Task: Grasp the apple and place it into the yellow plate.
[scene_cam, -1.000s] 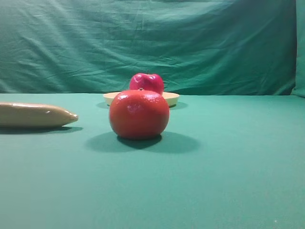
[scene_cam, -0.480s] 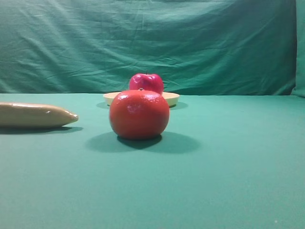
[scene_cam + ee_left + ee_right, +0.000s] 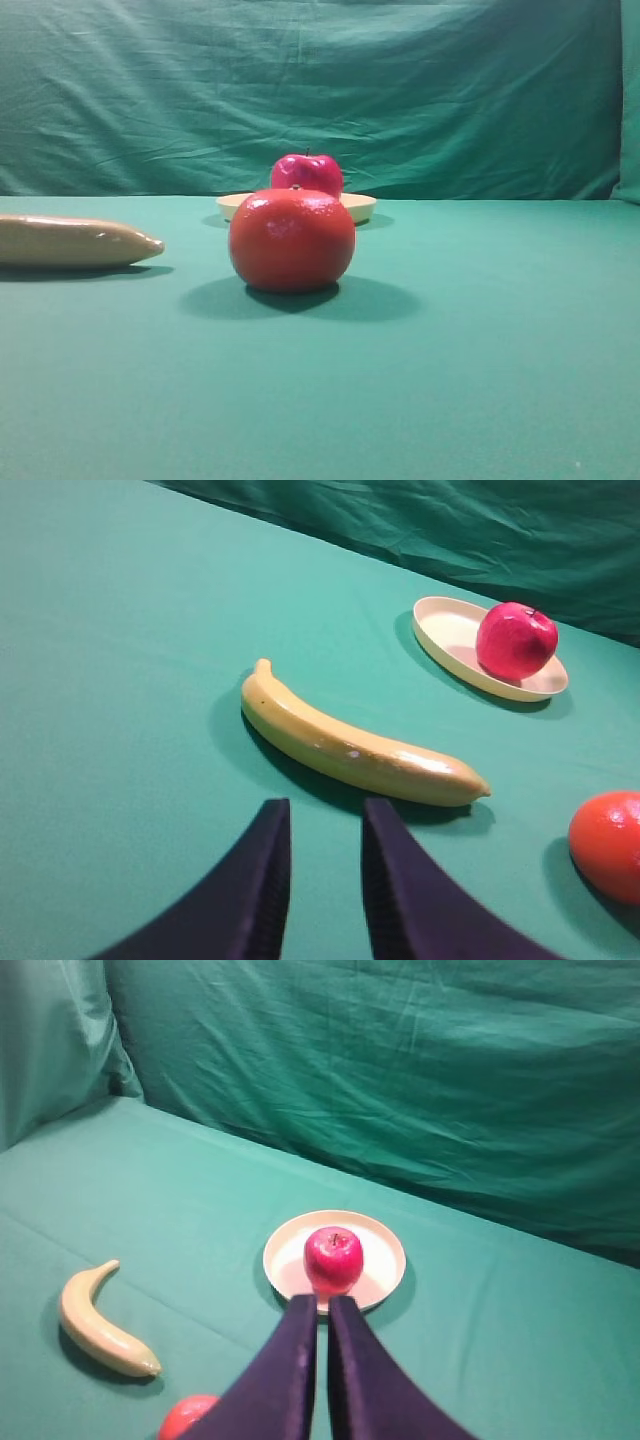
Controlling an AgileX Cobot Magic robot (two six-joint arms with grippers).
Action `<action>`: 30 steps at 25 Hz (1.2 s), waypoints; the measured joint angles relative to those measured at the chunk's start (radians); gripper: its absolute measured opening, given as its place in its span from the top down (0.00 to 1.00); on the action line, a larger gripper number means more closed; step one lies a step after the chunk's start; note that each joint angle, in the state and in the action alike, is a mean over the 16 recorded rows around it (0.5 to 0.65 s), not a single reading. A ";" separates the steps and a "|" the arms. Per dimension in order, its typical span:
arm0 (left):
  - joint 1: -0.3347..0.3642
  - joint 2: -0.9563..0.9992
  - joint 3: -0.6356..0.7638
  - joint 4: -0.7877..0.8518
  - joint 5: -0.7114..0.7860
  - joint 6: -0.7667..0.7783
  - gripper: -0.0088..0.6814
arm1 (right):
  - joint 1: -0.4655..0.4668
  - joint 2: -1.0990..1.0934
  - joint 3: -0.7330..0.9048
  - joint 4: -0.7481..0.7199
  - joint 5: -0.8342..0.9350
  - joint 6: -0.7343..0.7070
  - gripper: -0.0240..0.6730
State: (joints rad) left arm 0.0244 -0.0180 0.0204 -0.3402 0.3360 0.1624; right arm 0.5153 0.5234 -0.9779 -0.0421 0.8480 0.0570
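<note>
red apple (image 3: pixel 334 1257) resting upright inside the yellow plate (image 3: pixel 385 1250), toward the far side of the green cloth (image 3: pixel 480 350). right gripper (image 3: pixel 321 1305) closed, holding nothing, raised above the table short of the plate. left gripper (image 3: pixel 325 825) slightly parted, empty, above the cloth near a banana (image 3: pixel 350 750). orange fruit (image 3: pixel 292 240) sitting well in front of the plate.

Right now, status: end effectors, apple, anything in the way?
Right end effector shut, empty. Left end effector slightly parted, empty. Apple sits in yellow plate. Banana and orange-red fruit lie apart from the plate.
</note>
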 joint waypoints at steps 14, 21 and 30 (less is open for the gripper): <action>0.000 0.000 0.000 0.000 0.000 0.000 0.76 | -0.151 -0.194 0.196 -0.098 -0.047 0.041 0.97; 0.000 0.000 0.000 0.000 0.000 0.000 0.76 | -0.296 -0.314 0.414 -0.085 -0.199 0.048 0.97; 0.000 0.000 0.000 0.000 0.000 0.000 0.76 | -0.414 -0.465 0.709 -0.070 -0.380 0.049 0.97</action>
State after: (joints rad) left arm 0.0244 -0.0180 0.0204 -0.3402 0.3360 0.1624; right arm 0.1017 0.0584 -0.2693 -0.1124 0.4675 0.1062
